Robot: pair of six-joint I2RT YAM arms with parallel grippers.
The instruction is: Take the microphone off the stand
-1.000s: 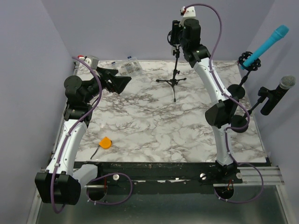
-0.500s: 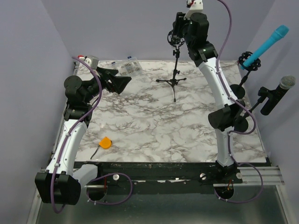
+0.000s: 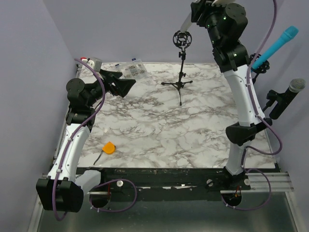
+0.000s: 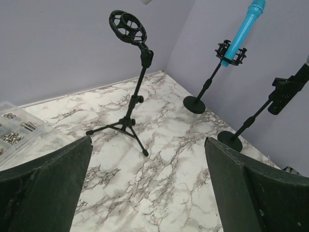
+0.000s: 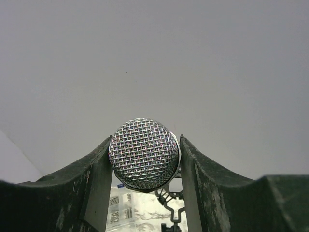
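The black tripod stand (image 3: pixel 181 77) rises at the back of the marble table (image 3: pixel 159 130), and its ring-shaped shock mount (image 3: pixel 182 39) holds nothing. The left wrist view shows the same stand (image 4: pixel 135 96) with its bare mount (image 4: pixel 127 26). My right gripper (image 3: pixel 197 12) is high above and to the right of the mount, shut on the microphone (image 3: pixel 185 21), whose pale body slants down-left. In the right wrist view the mesh head (image 5: pixel 144 153) is clamped between the fingers of my right gripper (image 5: pixel 146 138). My left gripper (image 3: pixel 121 83) (image 4: pixel 148 140) hangs open over the back left, holding nothing.
A blue microphone (image 3: pixel 276 46) and a black one (image 3: pixel 288 95) sit on their own stands along the right edge. A clear box of small parts (image 3: pixel 133 68) lies at the back left. An orange object (image 3: pixel 109 147) lies near the front left.
My right arm has risen and swung to the right, carrying the microphone up out of the shock mount. The left arm has not moved.
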